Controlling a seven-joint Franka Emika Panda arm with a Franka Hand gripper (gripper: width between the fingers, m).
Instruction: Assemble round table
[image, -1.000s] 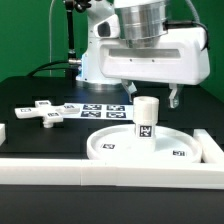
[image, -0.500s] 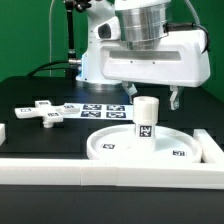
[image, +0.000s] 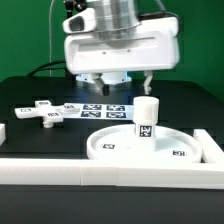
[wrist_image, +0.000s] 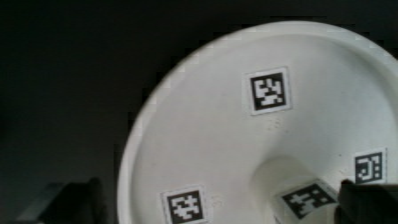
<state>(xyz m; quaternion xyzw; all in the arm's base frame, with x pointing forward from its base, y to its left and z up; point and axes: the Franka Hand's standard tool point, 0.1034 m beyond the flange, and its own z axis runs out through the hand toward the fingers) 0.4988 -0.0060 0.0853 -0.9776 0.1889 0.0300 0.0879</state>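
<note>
The large round disc (image: 120, 146) lies flat on the dark table near the front. The short cylindrical post (image: 146, 117) stands upright on its middle, with a tag on its side. The cross-shaped foot (image: 42, 112) lies loose on the table at the exterior view's left. My gripper (image: 124, 88) is open and empty. It hangs above and behind the disc, just to the exterior view's left of the post and apart from it. In the wrist view the disc (wrist_image: 214, 120) fills the right part of the frame, the post (wrist_image: 334, 190) shows at one edge, and the gripper (wrist_image: 217, 208) holds nothing.
The marker board (image: 100, 109) lies behind the disc, under the gripper. A long white rail (image: 100, 171) runs along the front edge, with shorter white rail pieces at the exterior view's left (image: 3, 132) and right (image: 211, 147).
The gripper and arm have moved to the exterior view's left, from over the post to beside it. The post, disc and foot have not moved.
</note>
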